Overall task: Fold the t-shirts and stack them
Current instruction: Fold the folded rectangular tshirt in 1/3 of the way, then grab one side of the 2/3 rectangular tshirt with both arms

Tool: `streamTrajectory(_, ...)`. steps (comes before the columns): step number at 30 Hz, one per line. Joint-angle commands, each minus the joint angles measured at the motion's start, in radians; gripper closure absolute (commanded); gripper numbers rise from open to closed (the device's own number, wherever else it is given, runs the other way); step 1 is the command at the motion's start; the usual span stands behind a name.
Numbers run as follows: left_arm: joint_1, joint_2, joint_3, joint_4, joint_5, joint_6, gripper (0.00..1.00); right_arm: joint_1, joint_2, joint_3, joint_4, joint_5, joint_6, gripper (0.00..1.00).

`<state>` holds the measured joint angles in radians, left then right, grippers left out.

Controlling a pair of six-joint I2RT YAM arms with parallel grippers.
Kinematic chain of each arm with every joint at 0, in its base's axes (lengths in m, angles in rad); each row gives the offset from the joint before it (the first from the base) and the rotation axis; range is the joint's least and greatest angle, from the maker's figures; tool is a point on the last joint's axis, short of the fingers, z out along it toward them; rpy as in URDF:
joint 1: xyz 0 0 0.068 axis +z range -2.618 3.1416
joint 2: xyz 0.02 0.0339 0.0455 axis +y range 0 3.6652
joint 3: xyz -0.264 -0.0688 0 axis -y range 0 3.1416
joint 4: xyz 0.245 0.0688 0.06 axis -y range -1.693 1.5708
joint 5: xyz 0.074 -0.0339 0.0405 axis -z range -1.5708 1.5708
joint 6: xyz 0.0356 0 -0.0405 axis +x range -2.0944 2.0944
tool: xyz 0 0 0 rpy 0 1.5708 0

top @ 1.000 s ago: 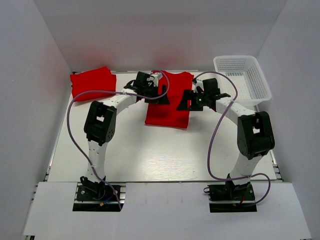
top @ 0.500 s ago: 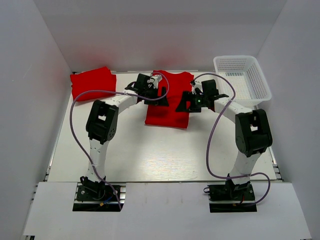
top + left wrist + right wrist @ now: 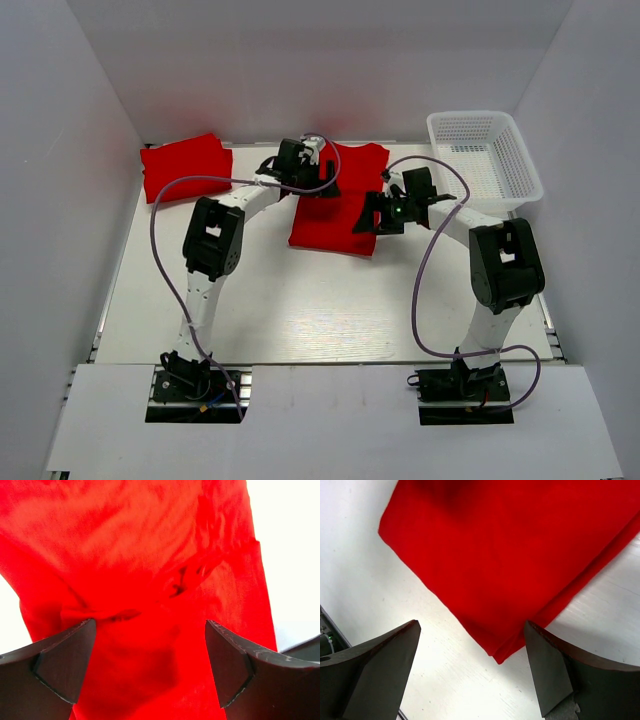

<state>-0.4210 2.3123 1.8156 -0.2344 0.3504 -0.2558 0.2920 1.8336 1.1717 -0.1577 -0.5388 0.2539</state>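
A red t-shirt, folded into a long strip, lies at the middle back of the table. My left gripper is open just above its middle, at the left side, with cloth showing between the fingers. My right gripper is open at the shirt's near right edge, and the shirt's layered corner lies between its fingers, apart from them. A second red t-shirt lies folded at the back left.
A white mesh basket stands at the back right, close to the right arm. White walls enclose the table on three sides. Purple cables loop from both arms.
My left gripper has shifted a little toward the back over the shirt's middle. My right gripper has moved slightly nearer along the shirt's right edge. The shirt has barely moved.
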Motion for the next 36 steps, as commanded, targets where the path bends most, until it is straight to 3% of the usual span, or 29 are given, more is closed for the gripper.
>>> streamTrajectory(1, 0.007, 0.01, 0.059, 0.003, -0.036, -0.011, 0.0, -0.005, -0.034, -0.007, -0.006, 0.031, -0.022, 0.1)
streamTrajectory(10, 0.016, 0.061, 0.232, -0.185, -0.116, 0.025, 0.0, -0.005, -0.108, -0.044, -0.029, 0.143, -0.001, 0.1)
streamTrajectory(13, 0.016, -0.008, 0.235, -0.261, -0.183, 0.064, 0.0, -0.002, -0.137, -0.069, -0.046, 0.183, 0.005, 0.1)
streamTrajectory(18, 0.016, -0.302, -0.014, -0.203, -0.263, 0.086, 0.0, 0.001, -0.175, -0.109, -0.025, 0.2, 0.061, 0.1)
streamTrajectory(24, 0.016, -0.511, -0.416, -0.135, -0.304, 0.015, 0.0, 0.001, -0.174, -0.184, 0.018, 0.177, 0.162, 0.1)
streamTrajectory(28, 0.007, -0.534, -0.521, -0.102, -0.271, 0.004, 0.0, 0.002, -0.148, -0.199, 0.049, 0.143, 0.186, 0.1)
streamTrajectory(36, 0.007, -0.427, -0.544, -0.102, -0.249, -0.008, 0.02, 0.006, -0.067, -0.196, 0.089, 0.114, 0.22, 0.1)
